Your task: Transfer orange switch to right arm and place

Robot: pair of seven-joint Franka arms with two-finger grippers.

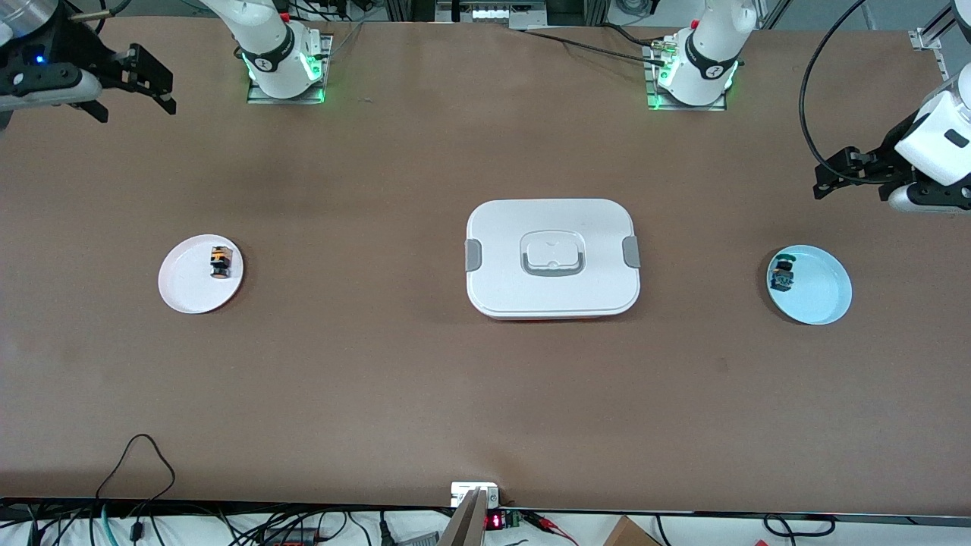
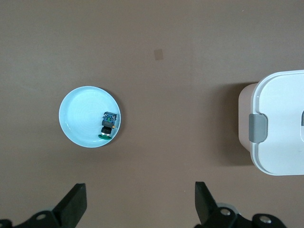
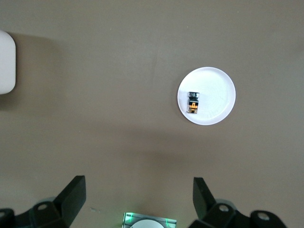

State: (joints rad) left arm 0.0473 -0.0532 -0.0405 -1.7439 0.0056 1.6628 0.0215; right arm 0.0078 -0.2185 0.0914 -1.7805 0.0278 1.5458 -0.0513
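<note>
The orange switch (image 1: 219,261) lies on a white plate (image 1: 186,284) toward the right arm's end of the table. It also shows in the right wrist view (image 3: 193,102), on the same plate (image 3: 216,95). My right gripper (image 1: 135,102), all black, hangs open and empty high over the table near its own base, well away from the plate; its jaws stand wide apart in the right wrist view (image 3: 137,187). My left gripper (image 1: 850,186) is open and empty, up over the left arm's end of the table, and shows in its own wrist view (image 2: 140,194).
A pale blue plate (image 1: 823,292) at the left arm's end holds a black-and-teal component (image 1: 782,275), also in the left wrist view (image 2: 108,125). A closed white lunch box (image 1: 552,258) sits mid-table. Cables hang at the table's front edge.
</note>
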